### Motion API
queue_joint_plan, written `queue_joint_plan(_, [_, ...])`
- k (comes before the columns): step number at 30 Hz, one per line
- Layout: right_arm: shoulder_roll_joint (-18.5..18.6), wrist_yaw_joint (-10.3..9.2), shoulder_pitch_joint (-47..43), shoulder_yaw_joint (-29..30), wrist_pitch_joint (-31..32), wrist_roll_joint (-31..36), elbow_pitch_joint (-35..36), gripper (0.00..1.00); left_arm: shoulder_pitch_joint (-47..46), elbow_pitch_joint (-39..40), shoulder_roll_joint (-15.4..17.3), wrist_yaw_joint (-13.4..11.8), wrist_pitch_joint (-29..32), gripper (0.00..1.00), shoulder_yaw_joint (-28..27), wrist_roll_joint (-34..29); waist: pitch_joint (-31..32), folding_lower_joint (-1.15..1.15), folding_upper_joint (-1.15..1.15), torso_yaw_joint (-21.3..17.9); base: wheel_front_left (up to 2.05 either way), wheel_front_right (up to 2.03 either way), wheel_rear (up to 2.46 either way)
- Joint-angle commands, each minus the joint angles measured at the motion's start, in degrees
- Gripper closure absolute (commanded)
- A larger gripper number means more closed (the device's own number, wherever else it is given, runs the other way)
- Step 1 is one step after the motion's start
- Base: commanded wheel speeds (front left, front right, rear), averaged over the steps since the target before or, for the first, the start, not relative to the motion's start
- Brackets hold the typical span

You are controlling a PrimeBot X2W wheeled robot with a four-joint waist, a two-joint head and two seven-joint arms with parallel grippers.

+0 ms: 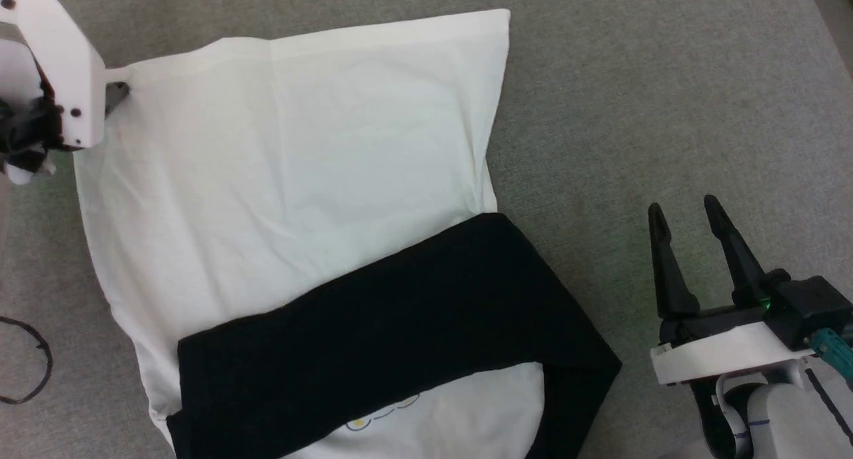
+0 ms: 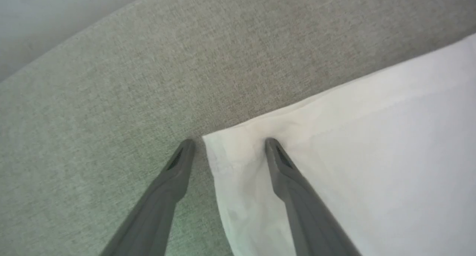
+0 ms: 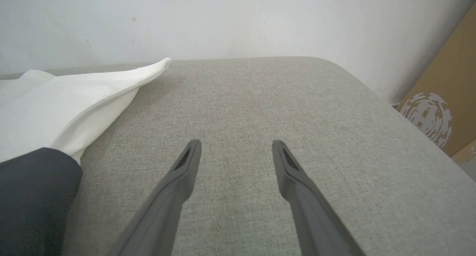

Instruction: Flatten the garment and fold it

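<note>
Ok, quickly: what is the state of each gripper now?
Left gripper: open, astride a corner of the soft white black-sleeved shirt, gripping nothing.
Right gripper: open, empty, over the grey woven fabric surface.

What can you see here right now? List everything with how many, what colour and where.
shirt: one, white with a black sleeve folded across it, spread in the middle
surface: one, grey fabric, under the shirt
cord: one, thin black loop, left edge
cardboard box: one, brown, off the surface's right side
wall: one, white, behind
left gripper: one, dark fingers, open astride the shirt's corner
right gripper: one, dark fingers, open, right of the shirt
</note>
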State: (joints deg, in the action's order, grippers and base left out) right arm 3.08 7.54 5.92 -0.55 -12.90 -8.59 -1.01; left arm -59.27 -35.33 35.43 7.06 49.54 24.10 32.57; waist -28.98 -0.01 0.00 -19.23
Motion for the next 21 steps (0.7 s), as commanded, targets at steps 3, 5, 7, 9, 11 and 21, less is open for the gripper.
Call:
queue_joint_plan(3, [-0.20,-0.05,0.96,0.40,-0.56,0.13,-0.46,0.00,2.99,-3.06,-0.68,0.02,4.50,1.00,1.02,1.92,-0.68,0.01,0.00,-0.24,0.00,0.00,0.00])
queue_joint_plan(5, [-0.20,-0.05,1.08,0.95,-0.46,0.56,-0.68,0.00,3.41,-2.57,-1.04,0.09,5.36,1.00,0.95,3.14,-0.36,0.01,0.00,0.42,0.00,0.00,0.00])
queue_joint_plan(7, [-0.20,-0.05,1.27,1.52,0.05,1.29,-0.80,0.00,3.65,-1.56,-1.40,0.09,2.77,1.00,0.42,3.44,0.23,0.01,0.00,1.25,0.00,0.00,0.00])
queue_joint_plan(9, [-0.20,-0.05,1.56,1.96,1.00,2.38,-0.68,0.00,3.92,-0.75,-1.91,0.11,-0.63,1.00,0.16,3.32,1.15,0.01,0.00,2.35,0.00,0.00,0.00])
queue_joint_plan(11, [0.08,-0.05,1.92,2.44,2.39,2.95,-0.29,0.00,4.11,0.06,-2.61,0.13,-4.78,1.00,-0.14,3.02,2.50,0.01,0.00,3.71,0.00,0.00,0.00])
queue_joint_plan(21, [14.12,-0.05,8.92,-1.88,22.45,-6.90,3.52,0.00,7.83,7.45,-5.98,0.23,-23.94,1.00,0.29,0.91,8.50,0.01,0.00,12.13,0.00,0.00,0.00])
